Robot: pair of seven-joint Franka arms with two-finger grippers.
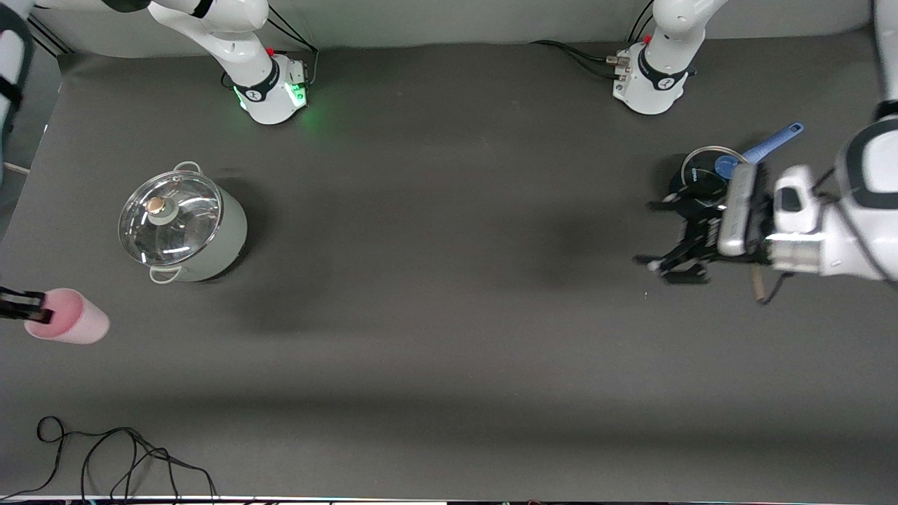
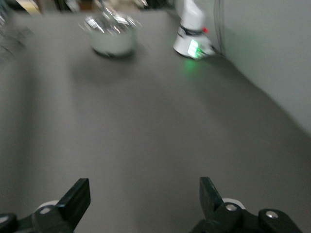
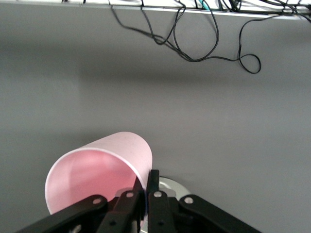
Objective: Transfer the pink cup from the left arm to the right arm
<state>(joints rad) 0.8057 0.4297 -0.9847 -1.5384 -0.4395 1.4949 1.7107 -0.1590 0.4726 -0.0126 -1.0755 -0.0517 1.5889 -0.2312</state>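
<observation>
Lying on its side in the air over the right arm's end of the surface [image 1: 449, 365], the pink cup [image 1: 74, 319] shows an empty inside; the right gripper [image 3: 146, 191] has its fingers pinched shut on the rim; farther off stands a lidded pot [image 1: 184, 228]; the left gripper [image 1: 670, 238], fingers spread wide and empty, hangs beside a small dark pan with a blue handle [image 1: 768, 146].

Lidded pot [image 1: 184, 228] — blue-handled pan [image 1: 726, 168] — cable [image 1: 126, 456].
</observation>
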